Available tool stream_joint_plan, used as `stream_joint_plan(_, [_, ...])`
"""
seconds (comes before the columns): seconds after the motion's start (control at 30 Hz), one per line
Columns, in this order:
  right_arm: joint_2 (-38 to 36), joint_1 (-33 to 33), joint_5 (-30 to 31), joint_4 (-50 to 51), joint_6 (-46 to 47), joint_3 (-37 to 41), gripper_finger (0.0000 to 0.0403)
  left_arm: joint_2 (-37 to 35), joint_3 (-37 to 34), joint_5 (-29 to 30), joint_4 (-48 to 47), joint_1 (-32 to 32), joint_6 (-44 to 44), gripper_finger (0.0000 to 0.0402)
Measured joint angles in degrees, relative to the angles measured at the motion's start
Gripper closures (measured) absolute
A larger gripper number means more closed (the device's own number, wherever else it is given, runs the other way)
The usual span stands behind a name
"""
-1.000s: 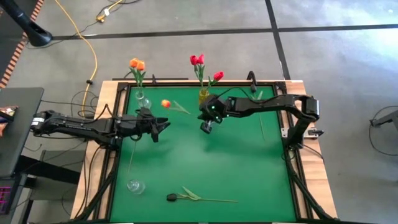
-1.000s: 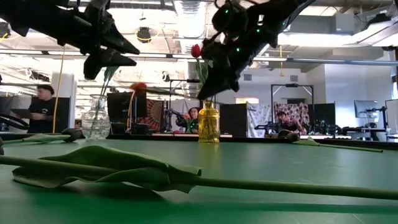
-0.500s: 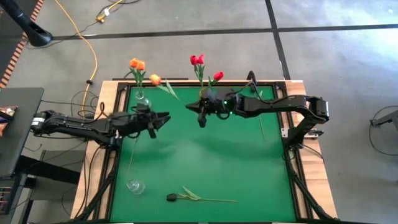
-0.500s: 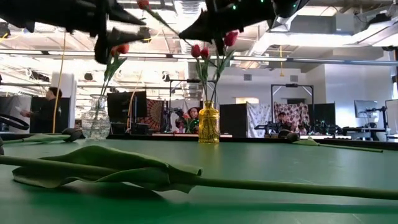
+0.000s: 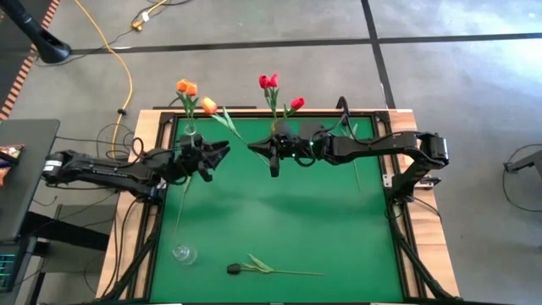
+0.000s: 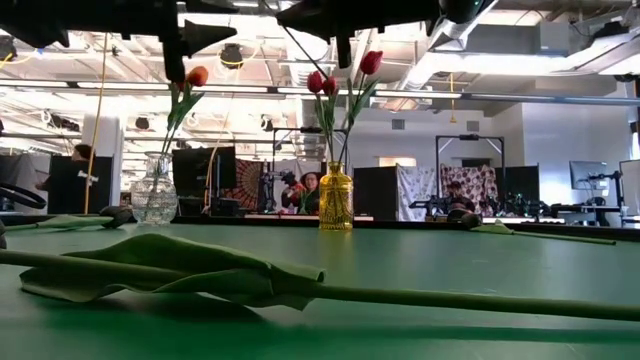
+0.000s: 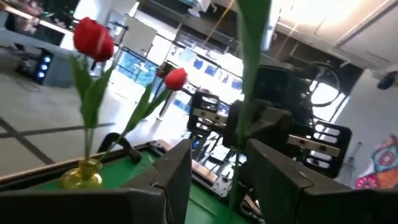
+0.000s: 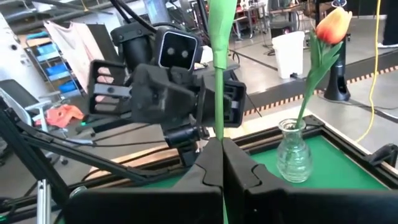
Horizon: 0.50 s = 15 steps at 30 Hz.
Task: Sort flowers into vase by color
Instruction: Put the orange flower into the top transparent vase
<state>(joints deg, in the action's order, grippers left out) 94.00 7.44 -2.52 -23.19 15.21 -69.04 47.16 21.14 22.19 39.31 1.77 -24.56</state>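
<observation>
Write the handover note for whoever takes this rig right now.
Right gripper: shut on the stem of an orange tulip, over the table's back.
Left gripper: open, fingers just short of that stem.
Done: other orange tulips in clear vase, red tulips in yellow vase.
Left: vase the held tulip, then the dark tulip lying near the front edge.

- Orange tulips (image 5: 185, 87): two heads upright in the clear vase (image 5: 191, 131) at the surface's far left edge.
- Red tulips (image 5: 268, 81): three heads standing in the yellow vase (image 6: 335, 197) at the far middle.
- Third orange tulip (image 5: 209, 106): raised in the air, its green stem pinched in the right gripper (image 5: 273, 154), head near the clear vase.
- Dark tulip (image 5: 235, 268): lying flat at the near edge, stem pointing right.
- Empty clear vase (image 5: 184, 252): near left.
</observation>
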Motion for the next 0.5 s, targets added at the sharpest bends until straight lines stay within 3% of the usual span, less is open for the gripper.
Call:
stream_joint_plan(0.2, [0.02, -0.04, -0.69, -0.01, -0.01, 0.00, 0.0385, 8.94, 5.08, -4.09, 2.20, 0.21, 1.37, 0.0260])
stream_joint_plan(0.5, [0.04, -0.88, -0.72, 0.17, -0.03, 0.00, 0.0385, 13.69, 10.59, -0.21, 2.37, 0.27, 9.03, 0.0260])
